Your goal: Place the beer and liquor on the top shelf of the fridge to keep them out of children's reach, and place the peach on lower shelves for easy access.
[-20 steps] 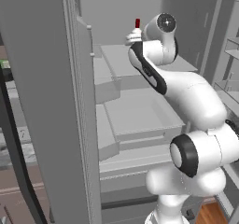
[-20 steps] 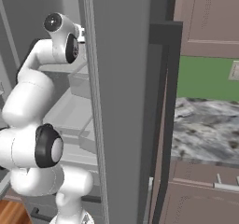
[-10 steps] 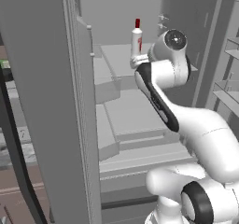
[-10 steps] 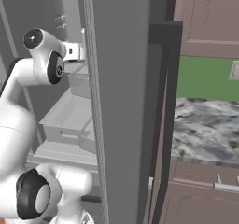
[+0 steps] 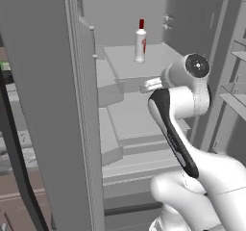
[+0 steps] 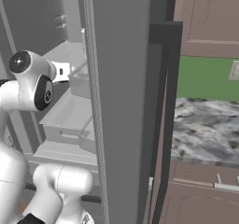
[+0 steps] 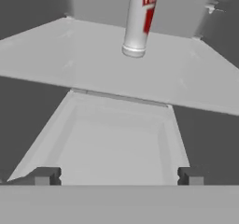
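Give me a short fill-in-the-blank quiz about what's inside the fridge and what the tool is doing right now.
1. The liquor stands upright on the ____ shelf of the fridge.
2. Its cap is ____.
3. The tool is ____, holding nothing.
4. In the hand view, the tool points toward the top shelf from a spot ____ it.

Missing words: top; red; open; in front of

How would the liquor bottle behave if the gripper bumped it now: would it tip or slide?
The liquor stands upright on the top shelf, tall over a narrow base, so a bump high up would probably tip it. A low, slow push would more likely slide it, as the shelf looks smooth. The body looks round, so once down it may roll. The gripper is open, clear of it.
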Tool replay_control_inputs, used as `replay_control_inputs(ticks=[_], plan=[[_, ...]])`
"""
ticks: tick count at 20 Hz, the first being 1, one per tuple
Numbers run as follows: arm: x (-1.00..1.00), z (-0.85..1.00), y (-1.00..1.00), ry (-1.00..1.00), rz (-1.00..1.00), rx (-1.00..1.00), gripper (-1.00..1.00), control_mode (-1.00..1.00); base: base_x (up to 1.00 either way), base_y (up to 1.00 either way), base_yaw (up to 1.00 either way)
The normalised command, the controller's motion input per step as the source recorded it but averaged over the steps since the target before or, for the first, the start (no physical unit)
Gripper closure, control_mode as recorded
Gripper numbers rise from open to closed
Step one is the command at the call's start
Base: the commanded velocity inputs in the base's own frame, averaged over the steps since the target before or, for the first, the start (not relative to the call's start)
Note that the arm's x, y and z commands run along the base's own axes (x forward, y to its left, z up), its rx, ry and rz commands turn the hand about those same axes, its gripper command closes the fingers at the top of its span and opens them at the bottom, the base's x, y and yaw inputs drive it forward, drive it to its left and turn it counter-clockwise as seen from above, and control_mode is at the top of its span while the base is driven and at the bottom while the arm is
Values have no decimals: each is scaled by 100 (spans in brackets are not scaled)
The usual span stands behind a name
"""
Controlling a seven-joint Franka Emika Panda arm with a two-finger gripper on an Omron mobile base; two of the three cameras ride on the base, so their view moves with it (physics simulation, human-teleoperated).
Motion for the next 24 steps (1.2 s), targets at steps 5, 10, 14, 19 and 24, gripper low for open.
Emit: replay_control_inputs(ticks=[5, 10, 14, 19, 24], plan=[[-59, -10, 0, 0, 10, 0, -100, -100, 0, 0, 0], [-38, 0, 9, 2, 7, 0, -100, -100, 0, 0, 0], [-10, 0, 5, 1, 2, 0, -100, 100, -45, 12, 7], [0, 0, 0, 0, 0, 0, -100, 100, -94, 2, 19], [0, 0, 0, 0, 0, 0, -100, 100, -100, 7, 32]])
